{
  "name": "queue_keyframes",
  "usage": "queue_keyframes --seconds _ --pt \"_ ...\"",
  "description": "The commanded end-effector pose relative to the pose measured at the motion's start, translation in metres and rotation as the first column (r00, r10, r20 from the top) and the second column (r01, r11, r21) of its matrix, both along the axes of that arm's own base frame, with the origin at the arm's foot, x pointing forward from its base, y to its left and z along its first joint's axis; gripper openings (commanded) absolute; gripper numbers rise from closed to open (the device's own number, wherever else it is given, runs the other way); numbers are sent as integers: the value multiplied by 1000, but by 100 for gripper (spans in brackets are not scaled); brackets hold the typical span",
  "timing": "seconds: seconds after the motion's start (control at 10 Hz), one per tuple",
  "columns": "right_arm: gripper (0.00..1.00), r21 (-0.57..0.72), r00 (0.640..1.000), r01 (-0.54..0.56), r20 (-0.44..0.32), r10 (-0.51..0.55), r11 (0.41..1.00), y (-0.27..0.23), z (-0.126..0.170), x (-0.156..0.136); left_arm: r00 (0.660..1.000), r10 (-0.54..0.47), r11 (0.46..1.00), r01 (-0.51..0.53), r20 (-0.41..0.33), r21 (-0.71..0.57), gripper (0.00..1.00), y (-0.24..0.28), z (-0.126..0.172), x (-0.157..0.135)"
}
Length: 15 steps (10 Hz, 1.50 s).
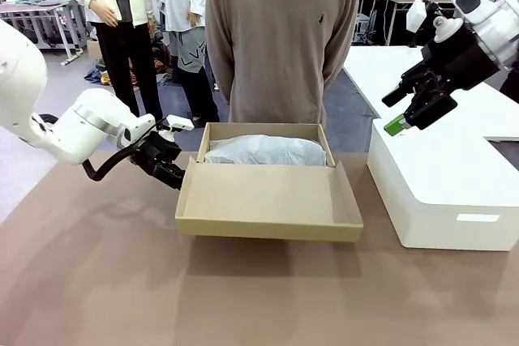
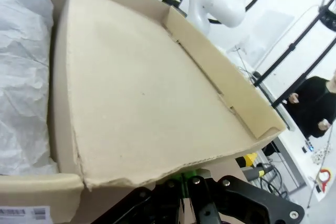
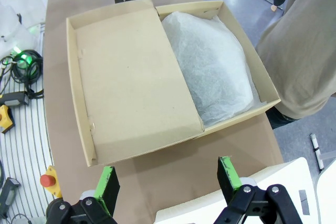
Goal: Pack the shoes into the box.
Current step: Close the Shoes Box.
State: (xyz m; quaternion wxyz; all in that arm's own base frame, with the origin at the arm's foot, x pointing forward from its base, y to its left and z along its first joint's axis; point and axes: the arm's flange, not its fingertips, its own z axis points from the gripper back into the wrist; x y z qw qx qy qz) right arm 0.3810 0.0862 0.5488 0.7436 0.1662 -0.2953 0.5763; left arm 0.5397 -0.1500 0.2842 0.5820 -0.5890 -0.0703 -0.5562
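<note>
As I read the front view, the box (image 1: 266,169) sits at centre frame on the brown table (image 1: 122,281), its lid (image 1: 268,194) folded open toward the camera and white tissue paper (image 1: 266,151) bulging in the tray. The left gripper (image 1: 170,169) lies at the lid's left edge, jaws closed; I cannot tell whether they pinch the cardboard. The right gripper (image 1: 413,111) hangs at upper right above the white box (image 1: 438,192), jaws spread and empty. A person (image 1: 280,38) stands behind the box.

In the left wrist view, I see the lid's inner face (image 2: 147,93) across mid frame, tissue at the left, and the closed jaws at the bottom edge under the lid's rim.

In the right wrist view, I see the open fingers (image 3: 107,184) at the bottom, the box above them, tissue in its right half. The shoes are hidden from me.
</note>
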Motion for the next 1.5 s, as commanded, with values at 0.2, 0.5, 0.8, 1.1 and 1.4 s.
queue_keyframes --seconds 0.2,0.5,0.8,1.1,1.4 --pt "100 26 1000 -27 13 27 999 -1 1 2 991 128 988 -130 29 78 0 -5 23 -42" --pt "100 26 1000 -27 13 27 999 -1 1 2 985 172 984 -172 16 34 0 -1 30 -53" --pt "100 26 1000 -27 13 27 999 -1 1 2 962 272 961 -271 20 -45 0 9 37 -58" --pt "100 26 1000 -27 13 27 999 -1 1 2 910 401 914 -404 106 15 0 19 57 -70" --pt "100 26 1000 -27 13 27 999 -1 1 2 891 419 904 -427 178 11 0 19 81 -78"
